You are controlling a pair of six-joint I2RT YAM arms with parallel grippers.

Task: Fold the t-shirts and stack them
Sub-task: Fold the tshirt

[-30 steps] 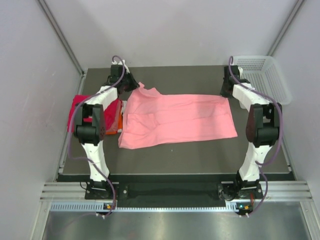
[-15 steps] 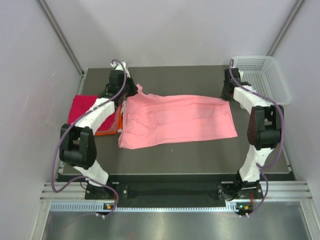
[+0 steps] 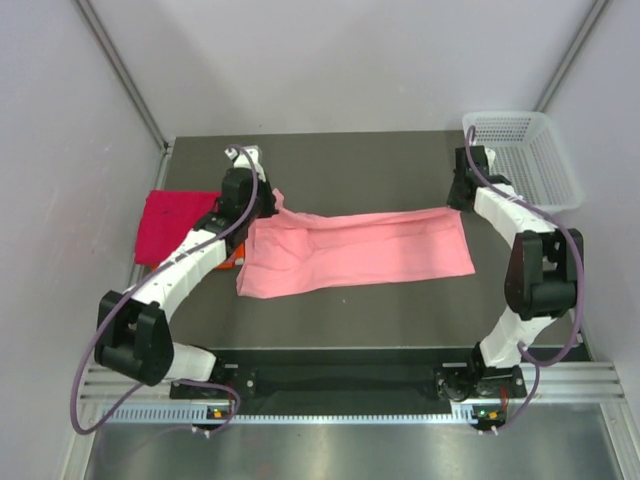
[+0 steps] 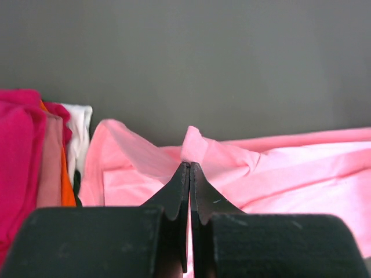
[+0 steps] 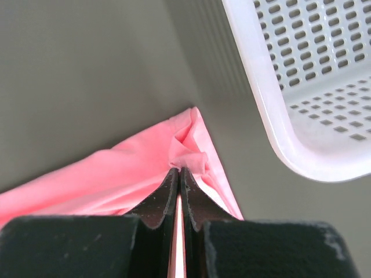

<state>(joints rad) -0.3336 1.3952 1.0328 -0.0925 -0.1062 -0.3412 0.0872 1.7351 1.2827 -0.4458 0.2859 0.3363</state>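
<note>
A salmon-pink t-shirt (image 3: pixel 355 250) lies spread across the middle of the table. My left gripper (image 3: pixel 268 203) is shut on its far left corner, pinching a cloth peak (image 4: pixel 200 150). My right gripper (image 3: pixel 458 203) is shut on its far right corner (image 5: pixel 188 153). The far edge of the shirt is lifted and drawn toward the near side. A magenta-red folded shirt (image 3: pixel 172 222) lies at the left, with an orange one (image 3: pixel 232 252) partly hidden under my left arm. Both show at the left in the left wrist view (image 4: pixel 23 150).
A white mesh basket (image 3: pixel 530 158) stands at the far right corner, close to my right gripper; its rim shows in the right wrist view (image 5: pixel 301 87). Grey walls close in both sides. Dark tabletop (image 3: pixel 360 165) lies beyond the shirt.
Both grippers have pulled the shirt's far edge toward the near side, so the shirt looks narrower. The left arm has drawn back and its gripper has risen.
</note>
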